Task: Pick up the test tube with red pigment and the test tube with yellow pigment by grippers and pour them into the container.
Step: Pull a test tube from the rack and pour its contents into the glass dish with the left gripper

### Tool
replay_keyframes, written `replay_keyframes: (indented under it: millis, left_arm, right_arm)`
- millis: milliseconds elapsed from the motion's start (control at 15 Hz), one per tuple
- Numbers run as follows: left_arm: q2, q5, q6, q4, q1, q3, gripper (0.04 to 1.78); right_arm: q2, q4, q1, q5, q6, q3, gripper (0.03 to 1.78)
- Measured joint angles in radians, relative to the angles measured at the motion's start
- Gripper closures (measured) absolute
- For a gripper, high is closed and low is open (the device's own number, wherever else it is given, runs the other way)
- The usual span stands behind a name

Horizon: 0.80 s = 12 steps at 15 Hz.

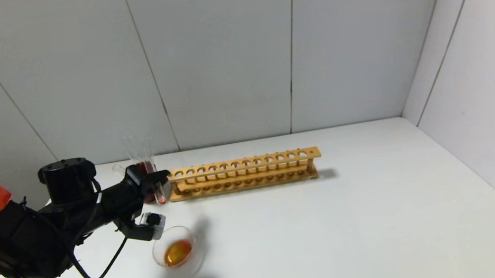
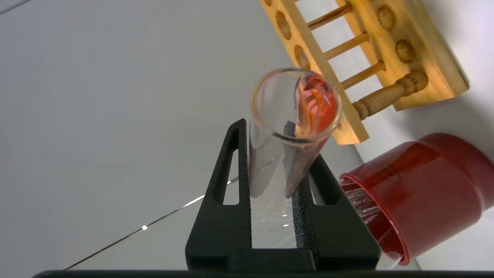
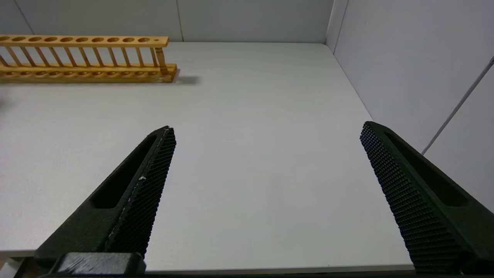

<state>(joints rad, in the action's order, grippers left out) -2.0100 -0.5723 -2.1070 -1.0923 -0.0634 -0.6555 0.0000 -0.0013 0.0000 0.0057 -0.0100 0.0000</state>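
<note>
Backdrop I see: white tabletop (image 1: pixel 358 220); grey panelled wall (image 1: pixel 217 57) at twelve o'clock; another panelled wall (image 1: pixel 487 69) at three o'clock.

The table's (image 1: pixel 358 220) right half is left free for passage. On the far left, the way is crowded by the wooden rack (image 1: pixel 245 173), the dark red cup (image 1: pixel 145 181) and the glass dish (image 1: pixel 177 252).

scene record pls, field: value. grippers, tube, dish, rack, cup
left gripper: shut on the test tube with red pigment, beside the rack's left end
right gripper: open, holds nothing, not in head view
container: on table, orange liquid inside, in front of left gripper
wooden rack: holes all vacant
dark red cup: clear tubes standing in it
yellow tube: not identifiable
</note>
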Motion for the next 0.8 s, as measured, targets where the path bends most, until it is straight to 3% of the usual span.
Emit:
replay_keyframes:
  millis: [800]
  left_arm:
    - [0.060,-0.012,-0.058,0.002,-0.001,0.020,1.48]
  right_arm:
    - [0.000,0.000,0.000,0.000,0.000,0.000,0.06]
